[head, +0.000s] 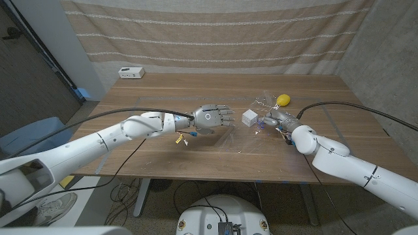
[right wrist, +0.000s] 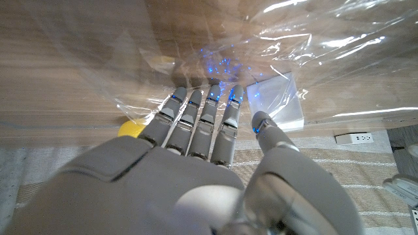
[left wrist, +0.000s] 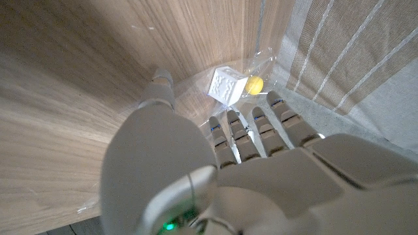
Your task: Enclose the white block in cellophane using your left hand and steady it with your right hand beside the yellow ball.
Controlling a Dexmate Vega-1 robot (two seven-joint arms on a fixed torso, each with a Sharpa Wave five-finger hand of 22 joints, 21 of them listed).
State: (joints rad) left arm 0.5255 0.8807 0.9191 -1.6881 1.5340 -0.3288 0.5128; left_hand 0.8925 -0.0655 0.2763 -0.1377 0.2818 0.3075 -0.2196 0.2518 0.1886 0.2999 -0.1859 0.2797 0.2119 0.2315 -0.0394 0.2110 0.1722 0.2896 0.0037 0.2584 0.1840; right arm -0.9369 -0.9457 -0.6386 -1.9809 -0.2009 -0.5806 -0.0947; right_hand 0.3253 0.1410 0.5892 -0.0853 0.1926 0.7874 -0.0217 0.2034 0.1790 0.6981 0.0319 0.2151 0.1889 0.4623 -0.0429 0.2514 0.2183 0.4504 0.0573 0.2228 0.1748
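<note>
Wrapping goes best from how things lie now: the white block (head: pixel 249 117) sits on the clear cellophane (head: pixel 264 104) near the yellow ball (head: pixel 283 100), with the right hand (head: pixel 277 119) just beside the block on the ball's side, fingers partly curled on the film, gripping nothing. The left hand (head: pixel 213 117) hovers on the far side of the block from the ball, fingers extended and apart, empty. It should probably catch the film's loose edge nearest the block and fold it over while the right hand pins the sheet.

Block (head: pixel 249 117) on cellophane (head: pixel 261 104) between both hands, ball (head: pixel 283 100) behind.
</note>
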